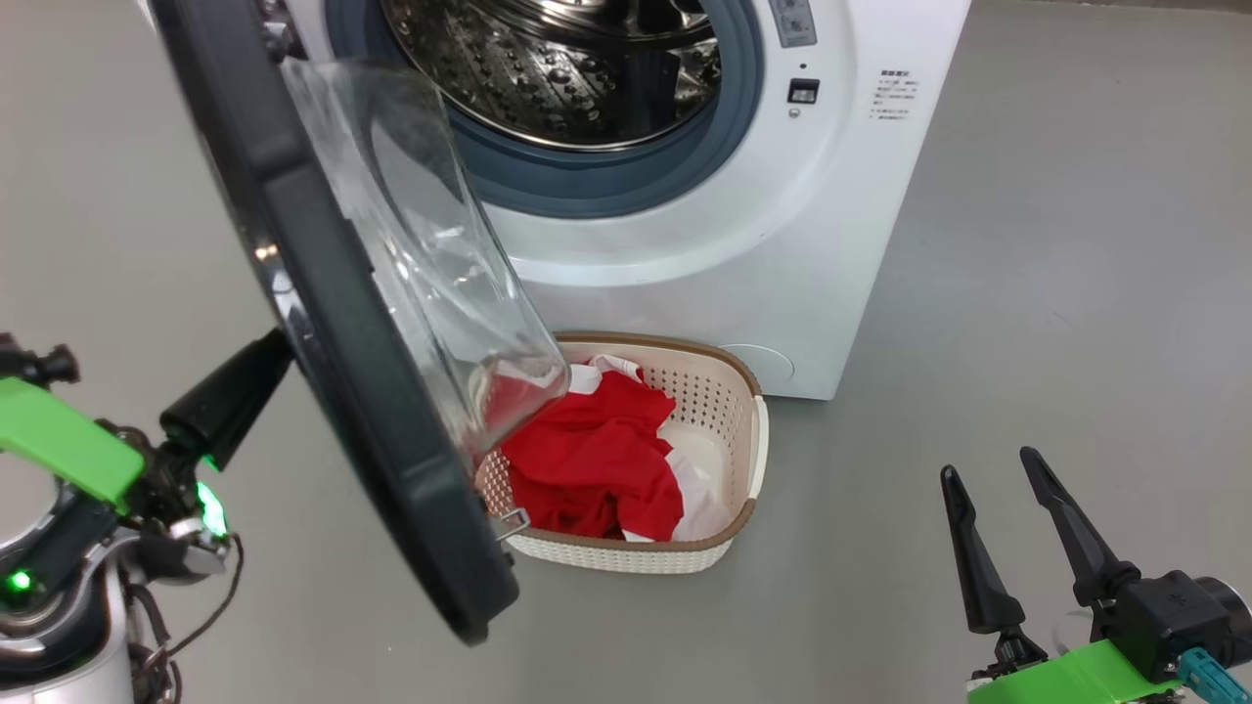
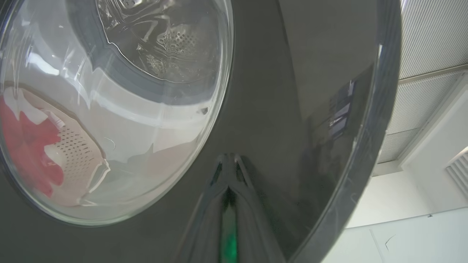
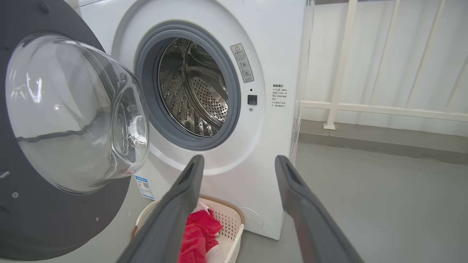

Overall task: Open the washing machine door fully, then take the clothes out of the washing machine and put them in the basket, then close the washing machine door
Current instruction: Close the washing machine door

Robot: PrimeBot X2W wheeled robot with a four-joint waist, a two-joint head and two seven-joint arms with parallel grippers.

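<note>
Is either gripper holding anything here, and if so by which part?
Nothing is held. The left gripper is shut, its tips against the black outer rim of the washing machine door, not clamping it. The right gripper is open and empty.

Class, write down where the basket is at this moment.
In the head view the basket sits on the floor before the washing machine, partly behind the open washing machine door, with the clothes inside.

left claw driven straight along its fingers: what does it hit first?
The washing machine door: the shut left claw points into its glossy black outer face, tips apparently at or almost touching it.
</note>
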